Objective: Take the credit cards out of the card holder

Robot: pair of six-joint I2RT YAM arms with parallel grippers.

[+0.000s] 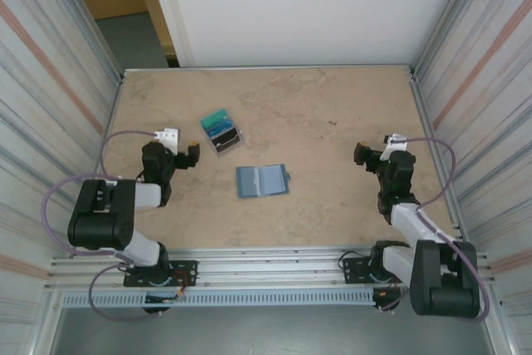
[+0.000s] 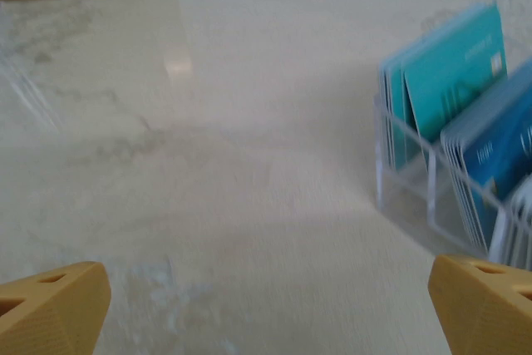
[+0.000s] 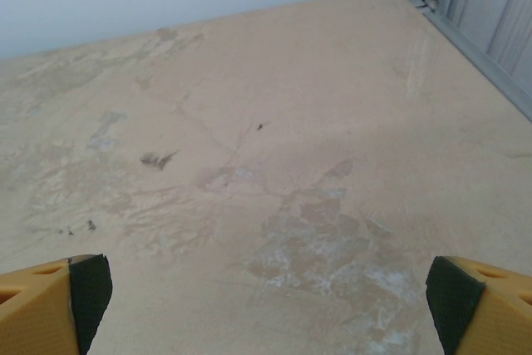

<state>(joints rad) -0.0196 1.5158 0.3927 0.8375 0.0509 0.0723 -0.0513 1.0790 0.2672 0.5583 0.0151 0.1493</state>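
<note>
Slate-blue card holder, one, lies open; credit cards, perhaps three bundles; both end effectors wide.

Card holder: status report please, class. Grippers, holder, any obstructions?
Left gripper open, right gripper open, both empty. Card holder open flat mid-table, untouched. Credit cards upright in clear rack, far-left of it, not blocking.
</note>
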